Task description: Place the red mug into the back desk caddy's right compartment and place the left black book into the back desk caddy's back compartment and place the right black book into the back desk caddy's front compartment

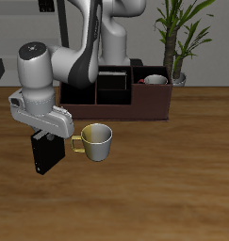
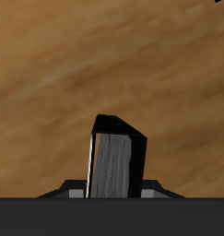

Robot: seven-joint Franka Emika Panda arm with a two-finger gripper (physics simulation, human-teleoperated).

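the pincer (image 1: 47, 141) sits near the table's left side, clamped on a black book (image 1: 46, 152) that hangs below it, clear of the wooden table (image 1: 163, 188). in the wrist view the book (image 2: 113, 161) stands directly between the jaws, its pale page edges facing the camera and its black cover wrapping the far side; only the wood grain of the table (image 2: 67, 64) shows beyond it. which of the two black books this is cannot be told from the pictures.

just beside the pincer, on the side away from the book's free edge, a pale mug (image 1: 97, 141) with a yellow handle stands upright on the table, the handle pointing toward the pincer and close to the book.

farther back from the pincer, past the arm, the back desk caddy (image 1: 144, 99) rests on the table, dark reddish-brown with black-walled partitions. the red mug (image 1: 155, 81) sits inside its right compartment (image 1: 154, 89), only its rim and upper body showing above the wall. behind the caddy stands a potted plant (image 1: 177, 38). the arm hides part of the caddy's black sections.
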